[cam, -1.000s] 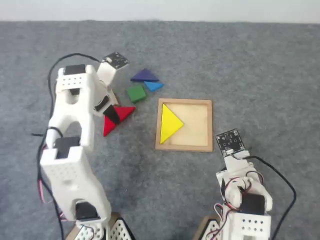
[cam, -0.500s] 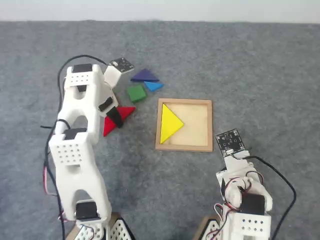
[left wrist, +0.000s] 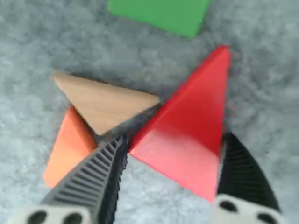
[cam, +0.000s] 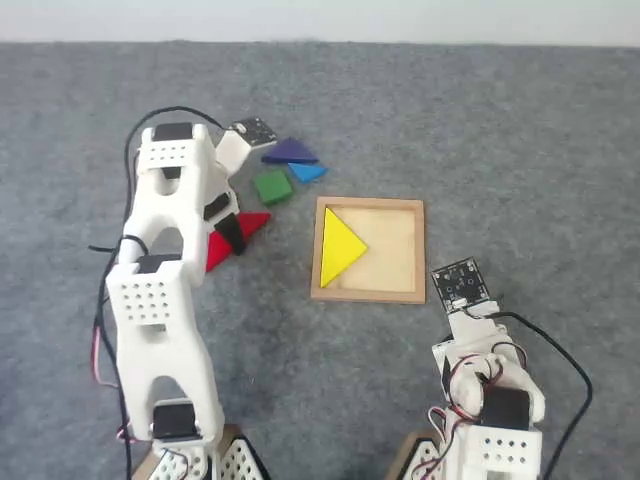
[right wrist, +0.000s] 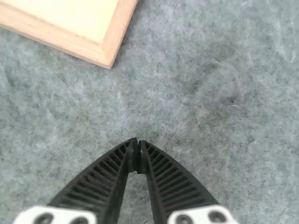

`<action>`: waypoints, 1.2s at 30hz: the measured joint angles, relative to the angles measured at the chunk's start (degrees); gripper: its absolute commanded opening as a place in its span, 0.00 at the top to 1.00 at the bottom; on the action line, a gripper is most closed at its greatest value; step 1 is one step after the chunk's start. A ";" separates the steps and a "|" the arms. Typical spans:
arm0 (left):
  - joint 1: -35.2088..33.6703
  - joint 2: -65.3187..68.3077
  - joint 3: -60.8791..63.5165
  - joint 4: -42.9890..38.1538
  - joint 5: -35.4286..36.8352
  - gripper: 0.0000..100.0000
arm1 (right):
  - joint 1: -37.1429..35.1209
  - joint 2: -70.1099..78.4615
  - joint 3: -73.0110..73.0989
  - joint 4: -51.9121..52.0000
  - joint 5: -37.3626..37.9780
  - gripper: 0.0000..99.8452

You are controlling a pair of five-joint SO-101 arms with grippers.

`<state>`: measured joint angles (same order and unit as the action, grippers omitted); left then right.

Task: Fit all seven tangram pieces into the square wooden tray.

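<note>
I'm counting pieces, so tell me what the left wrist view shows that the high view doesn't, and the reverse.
Left wrist view adds a tan triangle and an orange parallelogram beside the red triangle. High view adds the tray holding a yellow triangle, plus a purple triangle and a blue piece. Both show that red triangle between the left arm's jaws, and the green square.

place: you had a lab-style robot bench | surface: grey felt (cam: 540,140) covered it | behind: plain pale wall (cam: 400,18) | rig: left arm (cam: 160,310), right arm (cam: 487,385) stood at near edge
</note>
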<state>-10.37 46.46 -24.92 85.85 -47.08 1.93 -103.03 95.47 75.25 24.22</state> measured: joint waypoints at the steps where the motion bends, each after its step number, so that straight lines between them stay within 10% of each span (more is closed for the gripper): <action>1: 0.09 0.00 -0.35 0.79 0.00 0.81 | 0.00 0.00 0.00 0.00 0.00 0.99; 15: 4.48 -4.84 4.13 5.54 1.32 0.82 | 0.00 0.00 0.00 0.00 0.00 0.99; 36: 27.60 -39.91 50.02 0.09 16.97 0.89 | 0.00 0.00 0.00 0.00 0.00 0.99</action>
<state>17.23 6.55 25.10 85.93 -30.11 1.93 -103.03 95.47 75.25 24.22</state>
